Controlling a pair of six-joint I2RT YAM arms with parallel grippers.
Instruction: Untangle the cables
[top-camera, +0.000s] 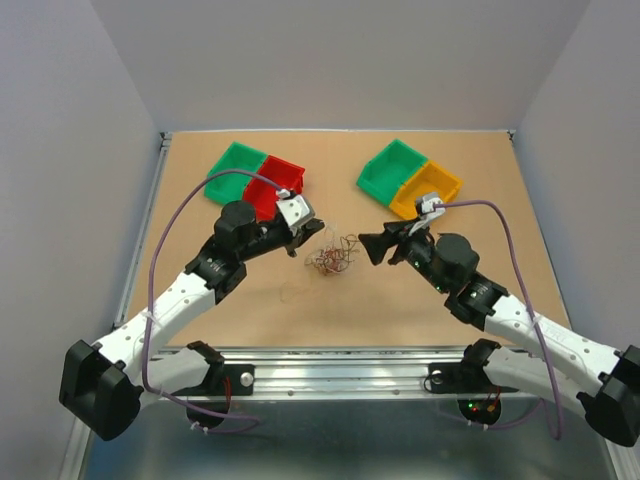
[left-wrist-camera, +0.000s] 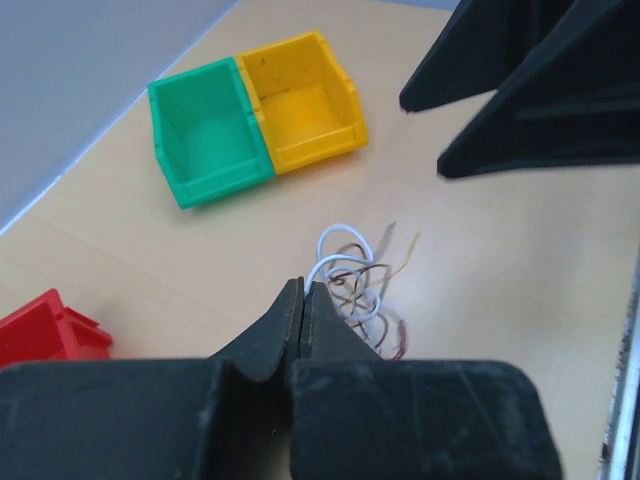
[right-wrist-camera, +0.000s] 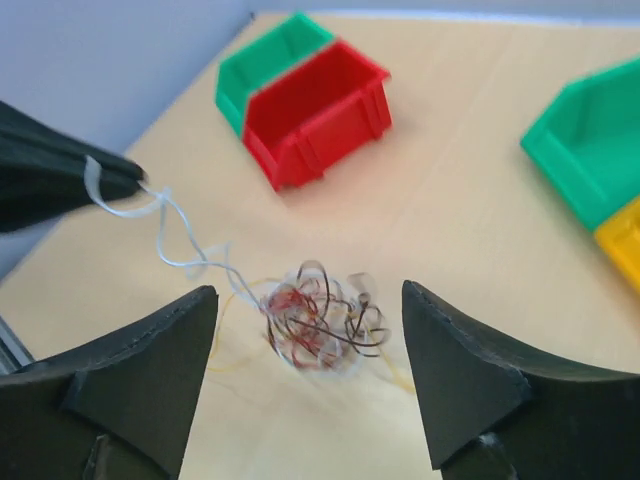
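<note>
A small knotted clump of thin curly cables, brown, red, whitish and yellow, lies mid-table; it also shows in the right wrist view and the left wrist view. My left gripper is shut on a white cable that runs from its tips to the clump. In the right wrist view its tip pinches the strand. My right gripper is open, just right of the clump, its fingers apart and touching nothing.
A green bin and a red bin stand at the back left. A green bin and a yellow bin stand at the back right. A metal rail runs along the near table edge.
</note>
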